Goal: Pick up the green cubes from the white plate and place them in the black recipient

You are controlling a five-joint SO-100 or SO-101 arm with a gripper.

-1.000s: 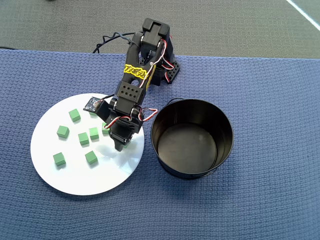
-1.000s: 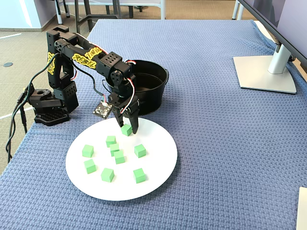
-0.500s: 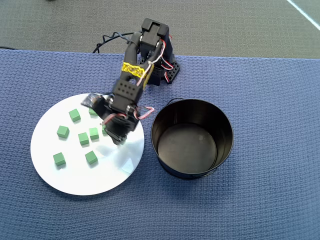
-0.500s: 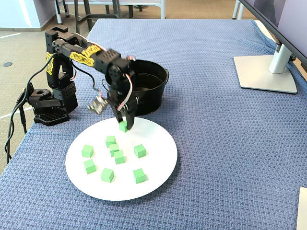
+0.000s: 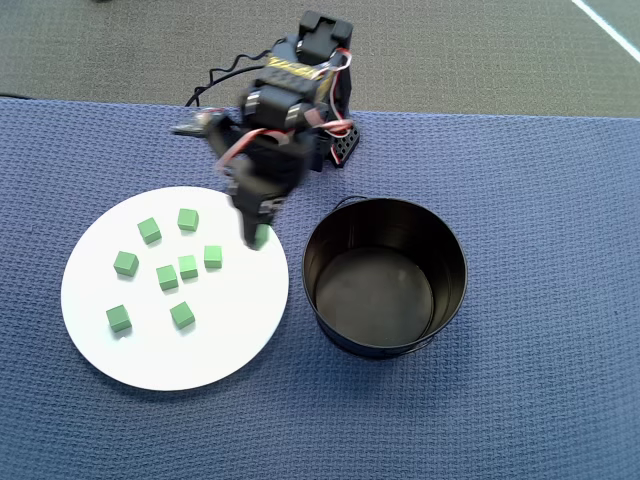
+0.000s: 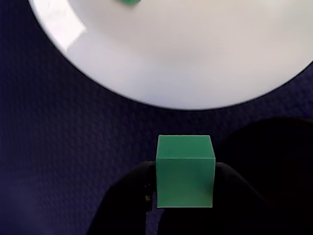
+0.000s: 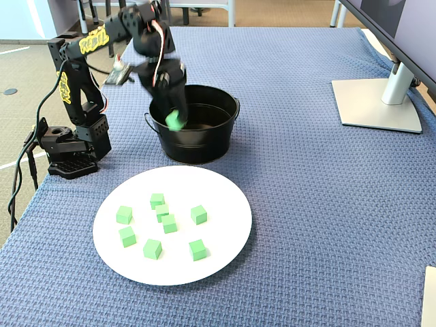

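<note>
My gripper [image 5: 258,236] is shut on one green cube [image 5: 261,238], held in the air between the white plate [image 5: 100,350] and the black recipient [image 5: 385,347]. In the fixed view the gripper [image 7: 175,120] and its cube [image 7: 176,120] hang in front of the recipient's [image 7: 204,146] left rim. The wrist view has the cube [image 6: 185,171] pinched between both fingers of the gripper [image 6: 185,176], with the plate's edge [image 6: 186,58] beyond. Several green cubes [image 5: 167,277] lie loose on the plate [image 7: 225,238]. The recipient's inside looks empty.
A blue woven cloth [image 5: 520,200] covers the table. The arm's base [image 7: 68,153] stands at the cloth's edge behind the plate. A monitor stand [image 7: 378,102] sits at the far right in the fixed view.
The gripper has lifted off the plate with one green cube and swung up and towards the black recipient. The other cubes have not moved.
</note>
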